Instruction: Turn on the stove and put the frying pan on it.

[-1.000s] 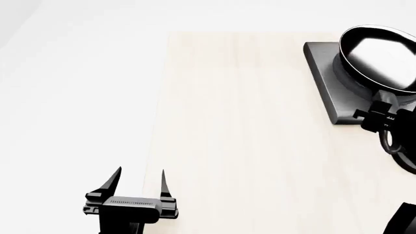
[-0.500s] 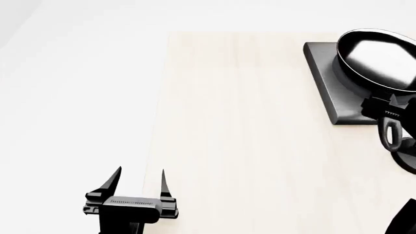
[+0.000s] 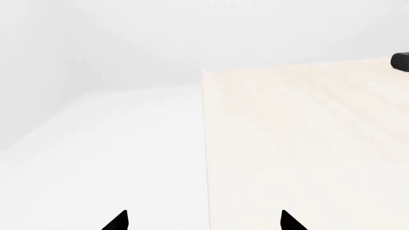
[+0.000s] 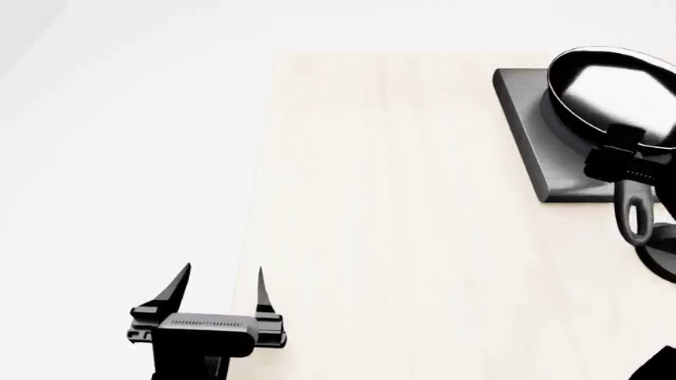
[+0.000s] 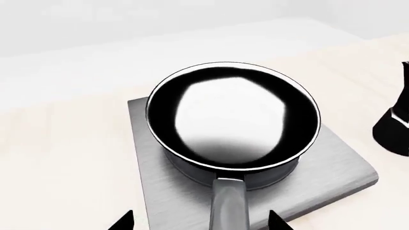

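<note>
1. The small round black frying pan (image 4: pixel 616 93) with a shiny reflective inside and thin light rim sits on the flat square dark-grey stove slab (image 4: pixel 539 131) at the upper right of the head view, its bowl over the raised burner.
2. In the right wrist view, the frying pan (image 5: pixel 233 122) fills the middle of the frame, and its long handle runs down to the lower edge between the two dark fingertips (image 5: pixel 121 223).
3. The right end effector (image 4: pixel 625 162) is at the right edge of the head view, above the pan's handle. Its fingertips stand apart over the handle, open and not clamped on it.
4. The left end effector (image 4: pixel 220 289) hangs at the lower left of the head view, its two pointed fingers spread apart and holding nothing, over the left edge of the pale wooden surface (image 4: pixel 401 237).
5. A black-and-silver pot (image 5: pixel 393 122) stands just beside the stove at the right edge of the right wrist view.
</note>
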